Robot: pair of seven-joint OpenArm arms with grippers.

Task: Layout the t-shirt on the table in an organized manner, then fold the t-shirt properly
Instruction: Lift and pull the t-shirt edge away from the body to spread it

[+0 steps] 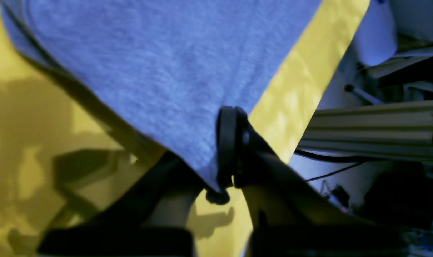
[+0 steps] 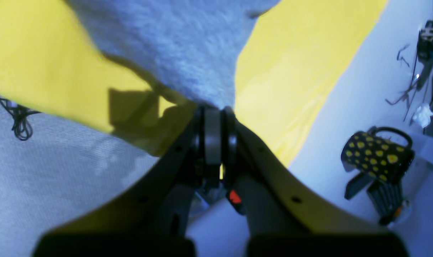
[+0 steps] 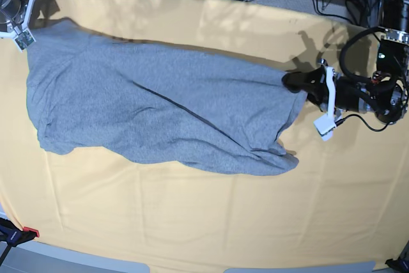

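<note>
Grey cotton is stretched across the table as the t-shirt is pinched at opposite ends: the left gripper is clamped on a corner at centre right of the base view, the right gripper on an edge at upper left, apparently so that the fabric can be drawn flat.

Base view is evenly lit and fairly sharp; barrel distortion is seen at the edges. Soft arm shadows are cast on the table near its far side. Both wrist views are tinted blue and blurred. The near gripper housing is rendered dark and out of focus. Soft, faint shadows are thrown beneath the t-shirt. No glare is seen.
</note>
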